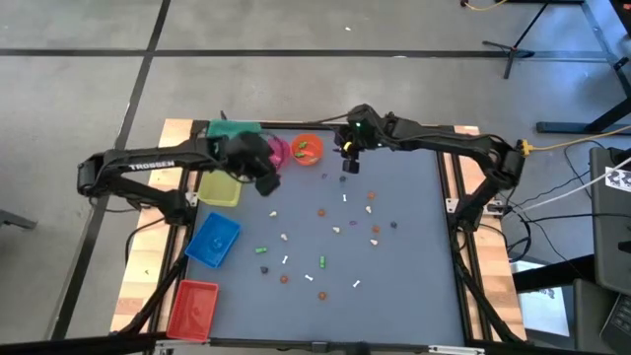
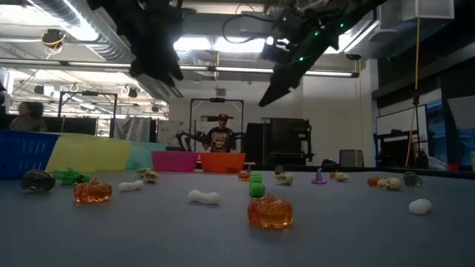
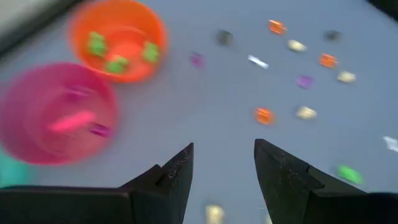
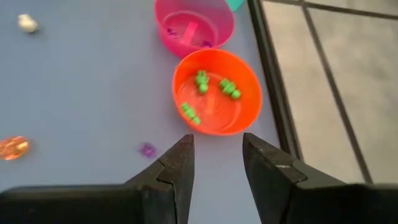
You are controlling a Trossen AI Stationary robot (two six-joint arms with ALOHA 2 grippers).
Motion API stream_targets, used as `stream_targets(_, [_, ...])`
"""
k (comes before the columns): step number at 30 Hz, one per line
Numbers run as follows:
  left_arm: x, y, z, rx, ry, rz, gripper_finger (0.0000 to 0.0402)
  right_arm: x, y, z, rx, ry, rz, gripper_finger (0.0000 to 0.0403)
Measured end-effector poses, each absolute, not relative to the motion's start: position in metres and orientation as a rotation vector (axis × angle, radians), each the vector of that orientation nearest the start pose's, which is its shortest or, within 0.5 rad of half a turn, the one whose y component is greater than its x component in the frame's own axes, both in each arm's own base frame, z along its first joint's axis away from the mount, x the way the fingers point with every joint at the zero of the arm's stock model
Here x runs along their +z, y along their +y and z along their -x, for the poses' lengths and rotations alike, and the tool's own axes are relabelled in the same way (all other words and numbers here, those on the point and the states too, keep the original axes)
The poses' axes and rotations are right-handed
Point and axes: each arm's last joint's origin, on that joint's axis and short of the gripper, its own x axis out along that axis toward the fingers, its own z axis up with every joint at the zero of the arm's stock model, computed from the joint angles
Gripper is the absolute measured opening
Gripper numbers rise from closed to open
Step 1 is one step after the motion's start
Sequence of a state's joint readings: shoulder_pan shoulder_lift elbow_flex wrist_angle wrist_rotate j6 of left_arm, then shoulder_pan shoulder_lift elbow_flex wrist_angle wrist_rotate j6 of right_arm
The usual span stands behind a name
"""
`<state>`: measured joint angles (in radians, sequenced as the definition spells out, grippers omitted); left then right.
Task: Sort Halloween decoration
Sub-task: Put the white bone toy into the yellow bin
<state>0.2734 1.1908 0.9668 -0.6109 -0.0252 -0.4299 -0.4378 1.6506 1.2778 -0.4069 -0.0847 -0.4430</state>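
1. High view: your left gripper [image 1: 264, 181] hangs just beside the pink bowl [image 1: 279, 151], and your right gripper [image 1: 348, 158] sits near the orange bowl [image 1: 307, 148], both at the far end of the worktop [image 1: 414, 247]. The trinkets [image 1: 335, 230] lie scattered over the middle and near part of it, with a purple one close by the orange bowl.
2. Fingers: both pairs stand spread with nothing between them; the right wrist view shows bare worktop through the gap, the left a pale trinket lying on the worktop.
3. Step, as I judge it: between picks. Green pieces [image 4: 211, 90] already lie in the orange bowl, purple ones in the pink; most trinkets are still unsorted.
4. Next move calls for choosing one trinket, lowering over it and closing. These are tiny, so centre carefully.
5. Right wrist view alone shows a purple trinket [image 4: 147, 149] close by its fingers [image 4: 180, 168].
6. Low view alone shows both grippers raised clear of the worktop, plus a person beyond the table.
7. High view alone shows the yellow, blue and red bins along the left edge.
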Motion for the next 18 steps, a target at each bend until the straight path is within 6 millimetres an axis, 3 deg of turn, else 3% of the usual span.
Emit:
stream_targets(12, [0.289,-0.033,-0.251,0.186,0.670,0.671,0.0149,0.275,-0.134,-0.323,-0.112,0.819,0.220,0.0135])
stream_targets(18, [0.280,-0.068,-0.266,0.117,0.655,0.727,0.0148,0.275,-0.133,-0.323,-0.108,0.818,0.222,0.0135])
